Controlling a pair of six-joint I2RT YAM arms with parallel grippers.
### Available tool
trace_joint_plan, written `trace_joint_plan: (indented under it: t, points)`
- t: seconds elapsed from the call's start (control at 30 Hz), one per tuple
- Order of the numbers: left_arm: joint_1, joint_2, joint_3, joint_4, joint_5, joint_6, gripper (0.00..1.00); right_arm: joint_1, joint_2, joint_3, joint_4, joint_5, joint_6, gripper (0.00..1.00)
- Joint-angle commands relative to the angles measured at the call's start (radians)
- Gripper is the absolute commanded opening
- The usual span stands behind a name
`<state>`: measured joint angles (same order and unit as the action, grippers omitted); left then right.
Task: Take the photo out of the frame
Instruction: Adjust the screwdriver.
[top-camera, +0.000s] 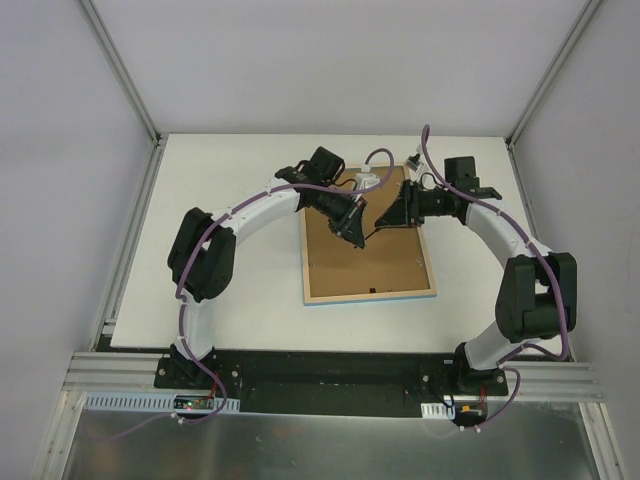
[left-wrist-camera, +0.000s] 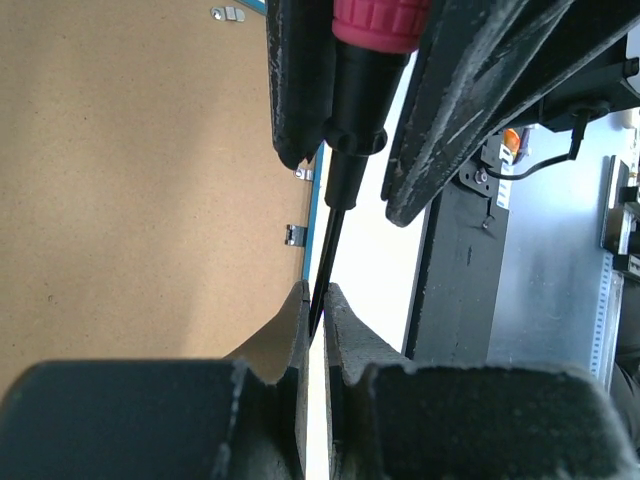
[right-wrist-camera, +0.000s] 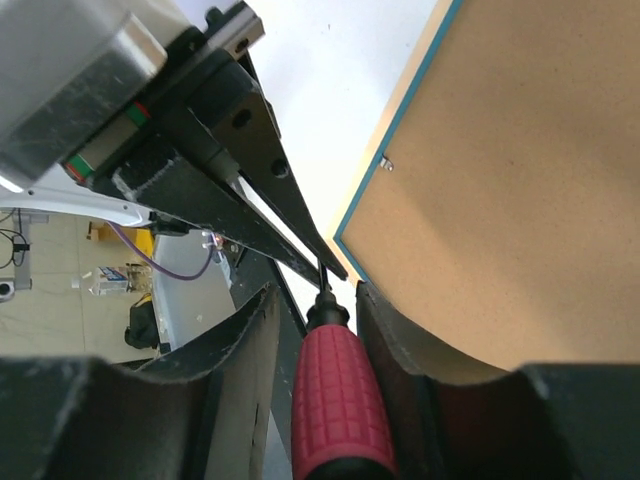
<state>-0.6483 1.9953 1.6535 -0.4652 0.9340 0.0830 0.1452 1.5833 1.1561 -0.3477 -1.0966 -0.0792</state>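
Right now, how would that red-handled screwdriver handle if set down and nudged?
Probably stiff: the screwdriver runs straight between the left gripper and the right gripper. Its round handle would likely roll on the table. The textured red grip looks unlikely to slip.

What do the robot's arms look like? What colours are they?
Both arms have curved white tubes, the left arm and the right arm, joined by chunky black joints. A thin purple cable runs along each one. The left gripper and right gripper are black, with two flat, scuffed fingers.
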Motion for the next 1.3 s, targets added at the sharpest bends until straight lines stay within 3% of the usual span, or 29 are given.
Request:
trace_joint_plan:
  t: [0.0,0.43,0.57,0.67,0.77,0.97,1.1,1.27]
  points:
    - [0.007,-0.018,0.026,-0.016,-0.049,0.009,0.0,0.027,0.001,0.042,-0.106,0.001,-0.1,0.38]
    - [0.007,-0.006,0.032,-0.02,-0.035,0.001,0.0,0.065,-0.002,0.025,-0.056,0.057,-0.096,0.27]
    - [0.007,-0.003,0.035,-0.02,-0.031,0.0,0.0,0.067,0.004,0.025,-0.051,0.053,-0.094,0.17]
    - [0.007,-0.003,0.035,-0.021,-0.034,0.0,0.0,0.067,0.004,0.025,-0.048,0.047,-0.097,0.01]
    - [0.007,-0.001,0.038,-0.021,-0.044,0.003,0.0,0.067,-0.006,0.019,-0.042,0.044,-0.109,0.01]
    - [0.013,0.0,0.048,-0.035,-0.067,0.017,0.43,0.059,-0.06,-0.021,0.022,0.072,-0.12,0.01]
    - [0.033,-0.012,0.058,-0.046,-0.077,0.024,0.6,0.047,-0.08,-0.039,0.053,0.092,-0.113,0.01]
    - [0.142,-0.079,0.066,-0.062,-0.115,0.043,0.9,0.034,-0.124,-0.074,0.105,0.158,-0.125,0.01]
